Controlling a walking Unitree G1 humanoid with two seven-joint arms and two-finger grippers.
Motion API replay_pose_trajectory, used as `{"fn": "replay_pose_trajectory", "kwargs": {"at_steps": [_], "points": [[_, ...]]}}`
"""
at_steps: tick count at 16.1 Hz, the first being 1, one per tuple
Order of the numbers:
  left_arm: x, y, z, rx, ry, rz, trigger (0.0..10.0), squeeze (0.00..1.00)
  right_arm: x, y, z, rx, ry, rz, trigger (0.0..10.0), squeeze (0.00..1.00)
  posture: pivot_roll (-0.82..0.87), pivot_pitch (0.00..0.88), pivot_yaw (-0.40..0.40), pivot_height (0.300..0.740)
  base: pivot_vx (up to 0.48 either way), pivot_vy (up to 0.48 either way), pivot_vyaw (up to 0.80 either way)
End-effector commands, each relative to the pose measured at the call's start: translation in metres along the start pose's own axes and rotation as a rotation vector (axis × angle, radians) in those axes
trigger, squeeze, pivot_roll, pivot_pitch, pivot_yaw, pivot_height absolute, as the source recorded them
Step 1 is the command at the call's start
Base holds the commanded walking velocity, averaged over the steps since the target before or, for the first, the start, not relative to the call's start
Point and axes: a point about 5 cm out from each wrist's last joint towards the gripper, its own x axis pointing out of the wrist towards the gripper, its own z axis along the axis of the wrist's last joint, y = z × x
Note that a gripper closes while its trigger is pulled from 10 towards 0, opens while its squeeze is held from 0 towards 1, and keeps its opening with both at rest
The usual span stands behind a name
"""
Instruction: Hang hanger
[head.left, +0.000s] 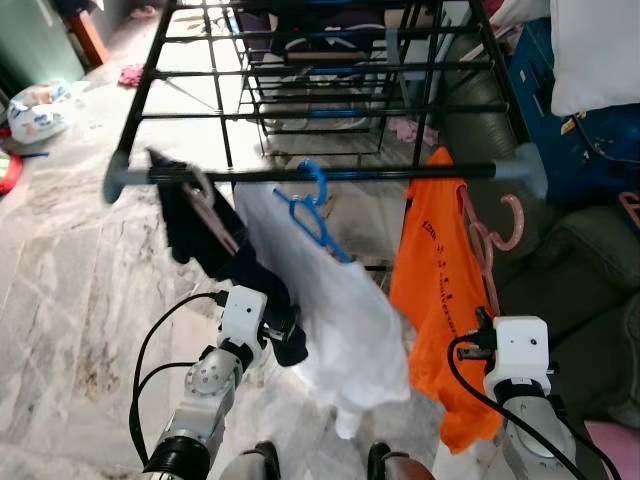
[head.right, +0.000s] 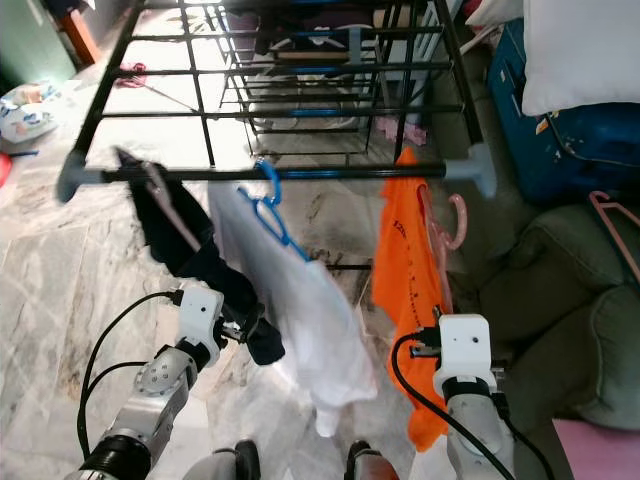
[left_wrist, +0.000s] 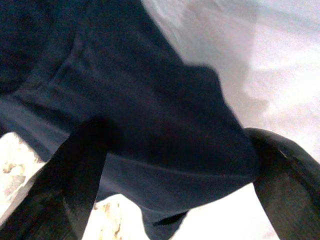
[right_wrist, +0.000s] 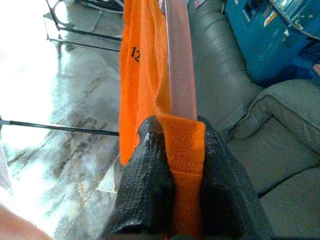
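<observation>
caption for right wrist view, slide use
Right end effector pinching the orange shirt and pink hanger beside a grey sofa.

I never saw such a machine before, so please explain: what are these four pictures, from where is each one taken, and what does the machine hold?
This is a walking humanoid robot with two silver arms, each ending in a pincer of two black fingers. The two wide pictures come from cameras on its head, looking down at a black drying rack. On its front bar hang a dark garment and a white garment on a blue hanger.

The other two pictures come from wrist cameras. The left pincer is open around the dark garment. The right pincer is shut on an orange shirt with a pink hanger, whose hook is beside the bar, not yet over it.
</observation>
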Motion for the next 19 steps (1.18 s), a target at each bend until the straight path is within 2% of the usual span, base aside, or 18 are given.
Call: {"fn": "replay_pose_trajectory", "kwargs": {"at_steps": [1, 7, 10, 19], "points": [[-0.003, 0.001, -0.008, 0.003, 0.034, 0.002, 10.0, 0.0, -0.002, 0.002, 0.002, 0.009, -0.02, 0.008, 10.0, 0.0, -0.12, 0.176, 0.043, 0.74, -0.311, 0.0, 0.0], [-0.003, 0.0, -0.008, 0.007, 0.038, -0.002, 10.0, 0.0, -0.003, 0.004, -0.001, 0.014, 0.0, 0.016, 10.0, 0.0, -0.13, 0.181, 0.044, 0.74, -0.313, 0.0, 0.0], [-0.002, 0.001, -0.008, 0.012, 0.042, -0.002, 10.0, 0.0, -0.004, 0.009, -0.009, 0.072, 0.058, 0.048, 10.0, 0.0, -0.13, 0.183, 0.043, 0.74, -0.316, 0.0, 0.0], [0.002, 0.003, -0.006, 0.018, 0.044, 0.007, 10.0, 0.0, 0.004, 0.017, -0.015, 0.031, 0.091, 0.051, 10.0, 0.0, -0.11, 0.165, 0.044, 0.74, -0.282, 0.0, 0.0]]}}
